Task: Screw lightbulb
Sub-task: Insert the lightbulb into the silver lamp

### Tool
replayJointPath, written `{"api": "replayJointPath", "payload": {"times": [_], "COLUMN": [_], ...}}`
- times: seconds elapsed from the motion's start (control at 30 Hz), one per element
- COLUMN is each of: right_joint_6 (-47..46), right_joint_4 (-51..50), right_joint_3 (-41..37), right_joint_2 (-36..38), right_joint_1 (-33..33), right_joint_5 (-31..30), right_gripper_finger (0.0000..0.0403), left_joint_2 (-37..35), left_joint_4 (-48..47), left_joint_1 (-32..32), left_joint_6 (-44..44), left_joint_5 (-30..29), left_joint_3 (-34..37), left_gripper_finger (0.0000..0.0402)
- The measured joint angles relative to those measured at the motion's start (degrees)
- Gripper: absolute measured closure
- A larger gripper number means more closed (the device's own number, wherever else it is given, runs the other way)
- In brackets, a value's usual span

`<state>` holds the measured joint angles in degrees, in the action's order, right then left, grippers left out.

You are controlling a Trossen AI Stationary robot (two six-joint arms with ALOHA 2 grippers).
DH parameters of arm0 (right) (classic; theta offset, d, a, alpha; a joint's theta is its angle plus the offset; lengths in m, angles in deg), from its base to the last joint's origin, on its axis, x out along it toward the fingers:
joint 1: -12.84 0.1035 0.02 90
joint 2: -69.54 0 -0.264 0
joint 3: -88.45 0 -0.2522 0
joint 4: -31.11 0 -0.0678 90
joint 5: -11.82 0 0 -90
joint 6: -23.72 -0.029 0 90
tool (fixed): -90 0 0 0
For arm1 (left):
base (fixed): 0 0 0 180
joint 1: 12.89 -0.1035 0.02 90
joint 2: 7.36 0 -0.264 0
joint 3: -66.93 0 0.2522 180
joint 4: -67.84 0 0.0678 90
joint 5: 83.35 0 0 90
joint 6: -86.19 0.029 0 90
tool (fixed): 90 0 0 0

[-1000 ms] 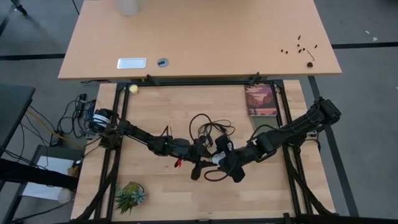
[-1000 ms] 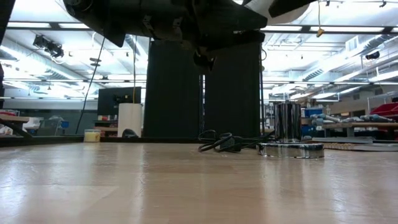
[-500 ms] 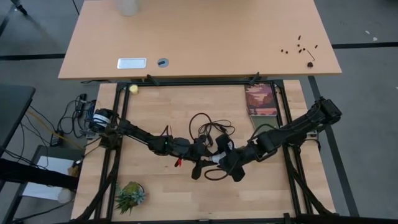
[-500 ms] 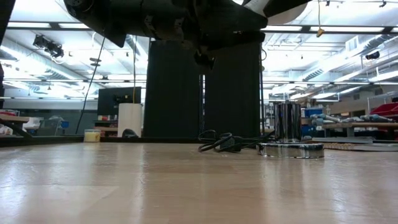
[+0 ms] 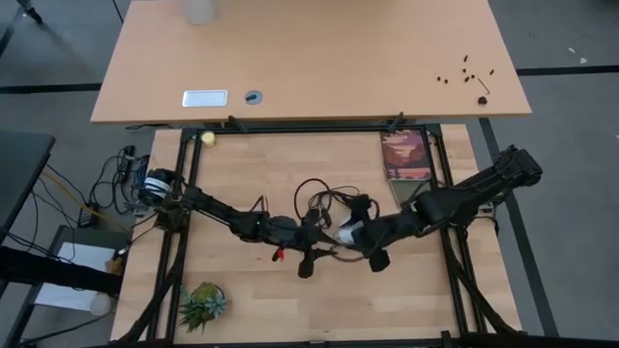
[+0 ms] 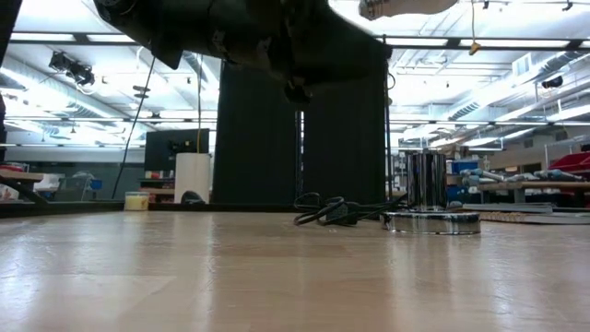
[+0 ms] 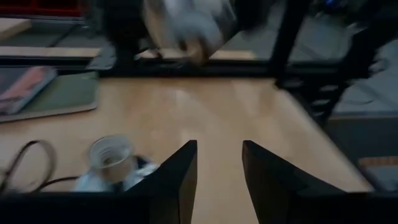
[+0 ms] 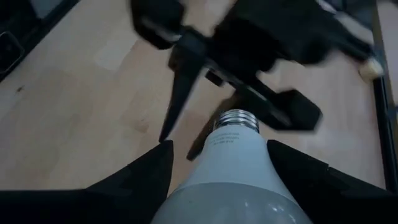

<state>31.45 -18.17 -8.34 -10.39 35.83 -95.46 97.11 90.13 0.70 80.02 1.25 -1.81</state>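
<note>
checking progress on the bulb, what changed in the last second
The right gripper, holding the lightbulb, swung toward the table's far side and now points at the left gripper. The left arm, the socket and its cord stayed put.

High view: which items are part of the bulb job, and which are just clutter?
Job: lightbulb held in the right gripper; socket and its black cord; left gripper.

Clutter: potted plant, book, small yellow tub.
</note>
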Motion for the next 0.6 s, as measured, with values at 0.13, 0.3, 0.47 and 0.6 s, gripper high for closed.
{"api": "replayJointPath", "payload": {"times": [0.13, 0.3, 0.47, 0.6], "right_joint_6": [-5.7, -13.0, -19.8, -25.6], "right_joint_4": [-4.3, -10.6, -13.9, -17.8], "right_joint_3": [0.0, 0.0, 0.0, 0.0], "right_joint_2": [1.4, 1.4, 1.3, 1.3], "right_joint_1": [-2.1, -4.2, -5.4, -8.6], "right_joint_5": [1.9, 9.4, 9.8, 11.2], "right_gripper_finger": [0.0135, 0.0153, 0.0141, 0.0125], "left_joint_2": [0.0, 0.0, 1.9, 4.7], "left_joint_4": [-0.1, 1.9, 5.1, 7.4], "left_joint_1": [0.0, 2.3, 5.5, 6.0], "left_joint_6": [1.8, 8.6, 18.5, 20.8], "left_joint_5": [-2.7, -8.4, -21.1, -25.0], "left_joint_3": [0.0, 0.0, 0.0, -0.8], "left_gripper_finger": [0.0262, 0.0261, 0.0261, 0.0261]}}
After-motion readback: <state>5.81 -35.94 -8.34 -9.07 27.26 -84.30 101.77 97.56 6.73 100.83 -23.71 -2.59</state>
